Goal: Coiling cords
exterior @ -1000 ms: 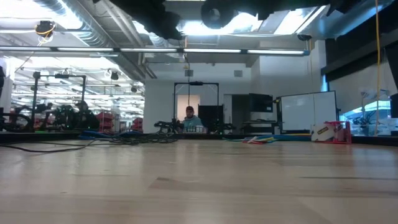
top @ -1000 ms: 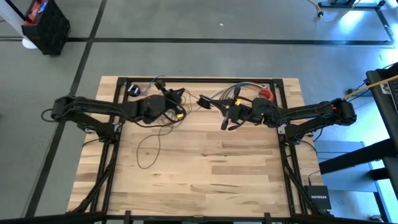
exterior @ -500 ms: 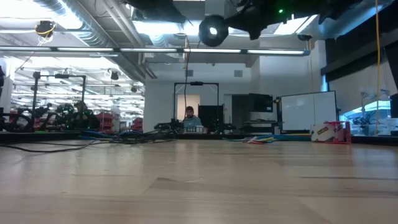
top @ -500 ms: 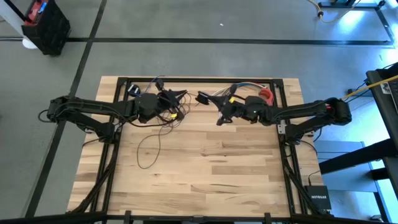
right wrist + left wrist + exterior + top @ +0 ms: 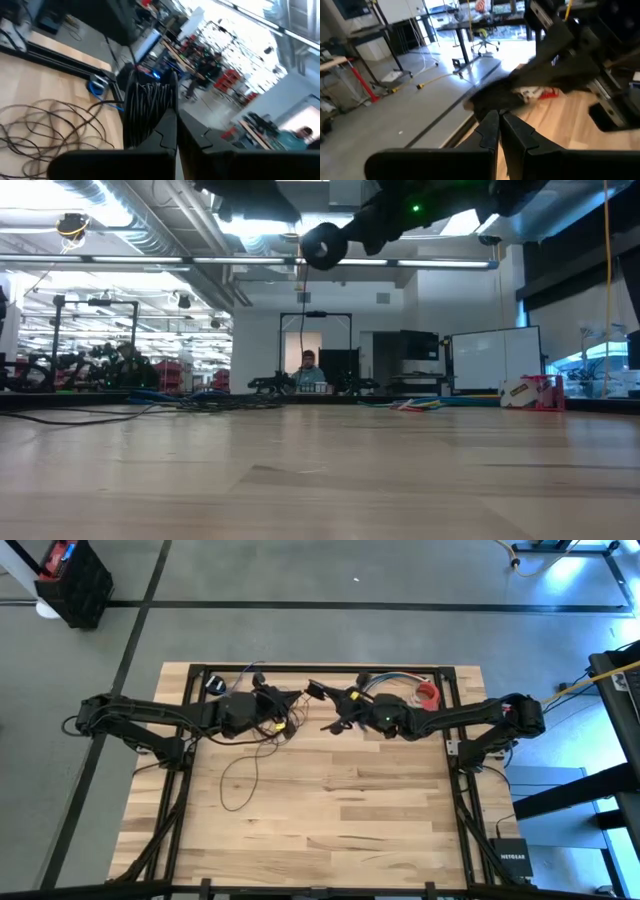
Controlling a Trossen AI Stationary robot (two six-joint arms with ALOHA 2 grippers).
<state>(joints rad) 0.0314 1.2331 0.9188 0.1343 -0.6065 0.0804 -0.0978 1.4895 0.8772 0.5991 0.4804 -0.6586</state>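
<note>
Coiling partly done. The right gripper [image 5: 338, 723], jaws pinched on a wound hank of the cords [image 5: 149, 107], hangs over the table's [image 5: 330, 810] far side; the left gripper [image 5: 285, 708] is pressed shut nearby. Loose loops [image 5: 240, 772] remain on the wood (only the right wrist view shows the hank's strands).

Our two arms: dark, slim, jointed

We see both arms in matt black, built of long thin links with bulkier housings at the joints; the left gripper [image 5: 499, 131] and right gripper [image 5: 176, 131] each end in two flat, angular black fingers, and a small green light glows on one arm overhead.
</note>
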